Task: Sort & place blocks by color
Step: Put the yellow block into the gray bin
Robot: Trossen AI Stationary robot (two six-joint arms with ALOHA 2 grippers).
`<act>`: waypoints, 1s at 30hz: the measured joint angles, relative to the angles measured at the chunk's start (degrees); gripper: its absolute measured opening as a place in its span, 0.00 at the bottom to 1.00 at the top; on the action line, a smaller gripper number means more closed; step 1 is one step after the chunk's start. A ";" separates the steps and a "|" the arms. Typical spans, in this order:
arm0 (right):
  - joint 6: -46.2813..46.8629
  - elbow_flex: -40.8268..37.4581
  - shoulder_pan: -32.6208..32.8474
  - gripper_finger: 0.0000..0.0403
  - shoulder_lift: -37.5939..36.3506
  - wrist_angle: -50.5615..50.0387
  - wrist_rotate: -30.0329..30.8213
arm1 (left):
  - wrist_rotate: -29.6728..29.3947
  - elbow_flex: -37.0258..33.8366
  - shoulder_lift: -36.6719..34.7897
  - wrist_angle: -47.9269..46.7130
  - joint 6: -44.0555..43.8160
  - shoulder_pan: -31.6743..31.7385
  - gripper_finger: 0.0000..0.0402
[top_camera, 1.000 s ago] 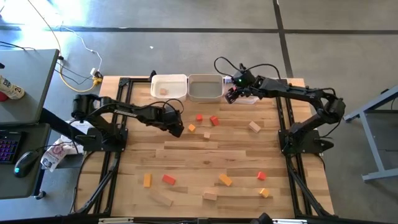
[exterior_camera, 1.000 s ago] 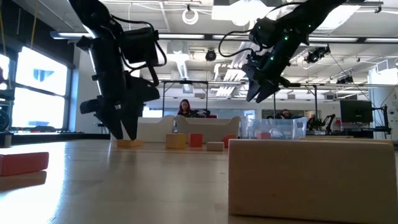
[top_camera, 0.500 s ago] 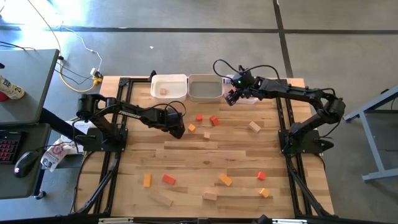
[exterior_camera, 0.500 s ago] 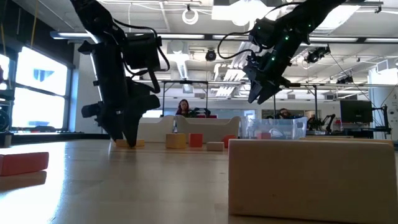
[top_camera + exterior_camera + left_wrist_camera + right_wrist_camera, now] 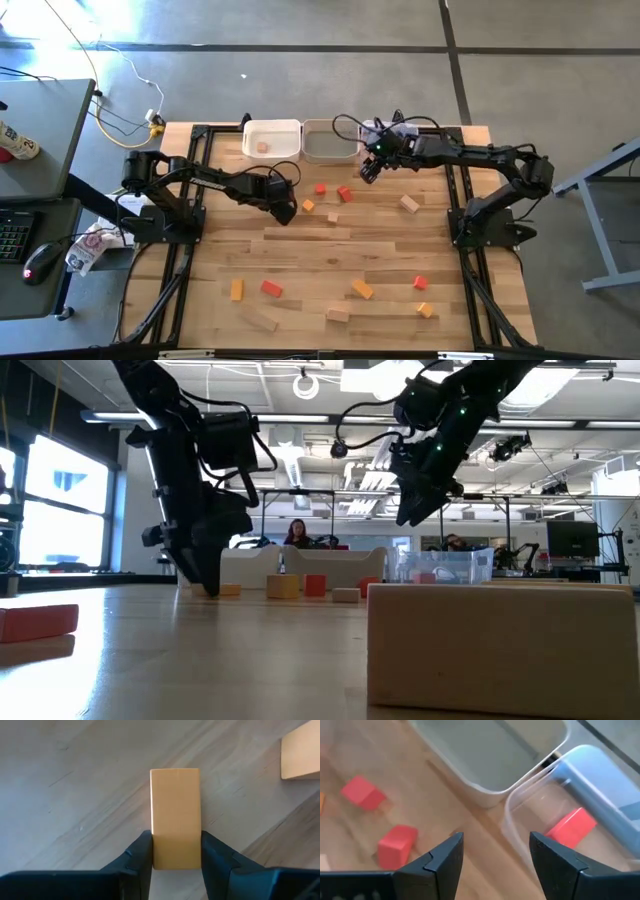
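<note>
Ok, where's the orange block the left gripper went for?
The orange block sits clamped in the left gripper on the table, left of the two red cubes.

We see a wooden bench [image 5: 330, 250] carrying scattered blocks [image 5: 362, 290] and three bins [image 5: 272, 128] along its far edge.

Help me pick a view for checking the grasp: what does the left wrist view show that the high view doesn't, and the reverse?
Left wrist only: the left end effector shut on the orange bar, one finger on each long side. High only: the three bins, the scattered blocks, the right end effector open near the middle bin. Both: the left end effector on the wooden table, an orange block beside the bar.
</note>
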 joint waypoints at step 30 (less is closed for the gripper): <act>17.09 -0.02 14.61 0.52 -5.98 -4.85 4.28 | 4.15 0.08 -10.94 29.60 26.87 10.16 0.25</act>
